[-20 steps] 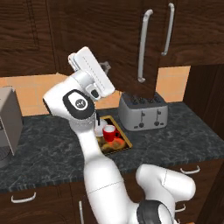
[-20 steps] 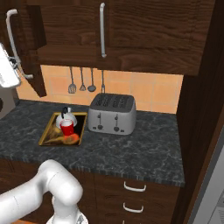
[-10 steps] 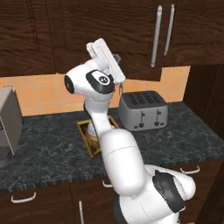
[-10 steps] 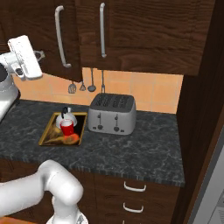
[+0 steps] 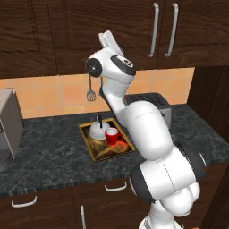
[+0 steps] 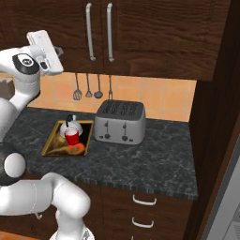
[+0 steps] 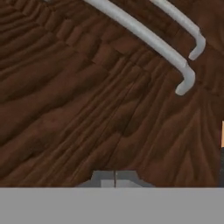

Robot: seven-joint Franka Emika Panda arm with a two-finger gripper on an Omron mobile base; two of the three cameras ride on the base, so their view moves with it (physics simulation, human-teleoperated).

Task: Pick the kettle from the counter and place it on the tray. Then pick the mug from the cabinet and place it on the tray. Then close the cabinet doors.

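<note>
Both dark brown cabinet doors [image 6: 123, 33] stand shut, their silver bar handles [image 6: 89, 32] side by side. My gripper [image 6: 58, 48] is raised against the left door [image 7: 65, 96], its fingertips [image 7: 105, 179] pressed together and holding nothing. Two bar handles [image 7: 144, 37] cross the top of the hand view. On the dark marbled counter [image 5: 49, 154] lies the yellow-rimmed tray [image 5: 91, 154]. The silver-white kettle [image 5: 95, 129] and the red mug [image 5: 112, 136] stand on it, also seen as kettle [image 6: 71, 124] and mug [image 6: 71, 137] on the tray [image 6: 52, 149].
A boxy silver toaster [image 6: 120, 122] stands right of the tray. Utensils [image 6: 87, 89] hang on the orange tiled wall behind. A grey appliance [image 5: 9, 127] sits at the counter's left end. Drawers [image 6: 143, 201] run below the counter.
The left cabinet door has swung from open to shut, and my hand has moved right along with it. Kettle, mug and tray have stayed in place.
</note>
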